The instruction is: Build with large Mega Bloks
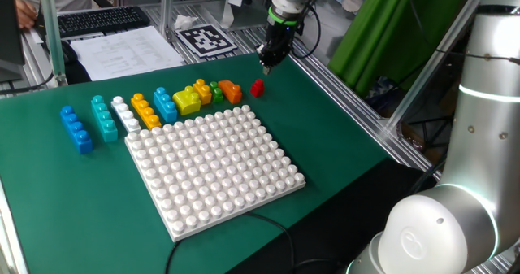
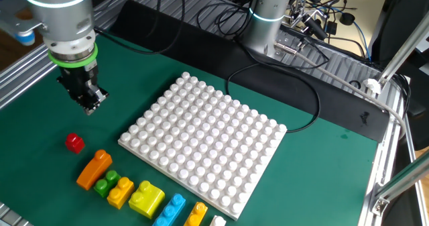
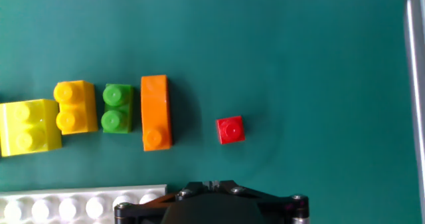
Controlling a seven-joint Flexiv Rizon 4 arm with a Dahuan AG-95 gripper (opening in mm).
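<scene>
A row of large Mega Bloks lies on the green mat beside the white baseplate: blue, teal, white, orange-yellow, light blue, yellow, green, an orange one and a small red one. My gripper hangs above the mat just beyond the red brick, shut, with nothing held. In the hand view the red brick lies ahead of the fingertips, with orange, green and yellow to its left.
The mat's far edge meets an aluminium frame. A fiducial marker sheet and papers lie behind the mat. A black cable runs along the mat by the baseplate's far side. The arm's base stands beyond it.
</scene>
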